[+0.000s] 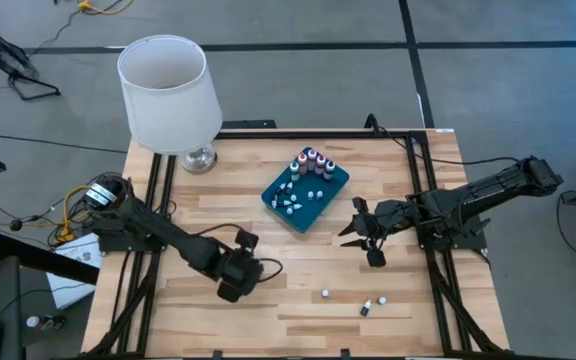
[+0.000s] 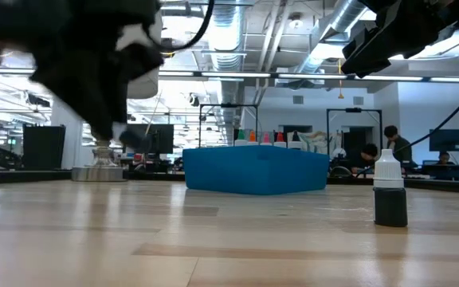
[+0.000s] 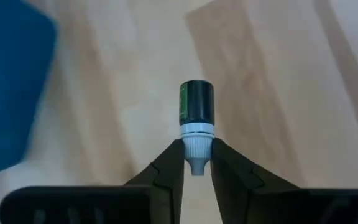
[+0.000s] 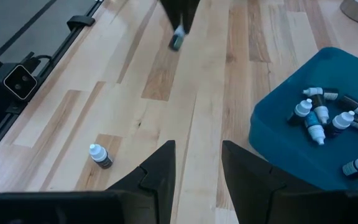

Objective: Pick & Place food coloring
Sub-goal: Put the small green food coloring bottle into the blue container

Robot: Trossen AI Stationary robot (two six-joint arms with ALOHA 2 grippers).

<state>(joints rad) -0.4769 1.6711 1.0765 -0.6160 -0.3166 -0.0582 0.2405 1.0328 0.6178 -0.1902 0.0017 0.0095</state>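
Your left gripper (image 3: 196,163), near-left over the worktop (image 1: 268,300): jaws pinched on the white cap of a dark food coloring bottle (image 3: 196,115), lifted clear. Right gripper (image 4: 197,163) hangs just right of the teal tray (image 1: 336,192), jaws partly open, nothing held. More bottles inside the tray; a few loose bottles (image 1: 366,308) lie near-right on the wood.

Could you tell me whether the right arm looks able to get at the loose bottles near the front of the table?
Probably yes. The right gripper hangs open and empty beside the teal tray, and bare wood separates it from the loose bottles. The left gripper, holding a dark bottle, sits well aside.
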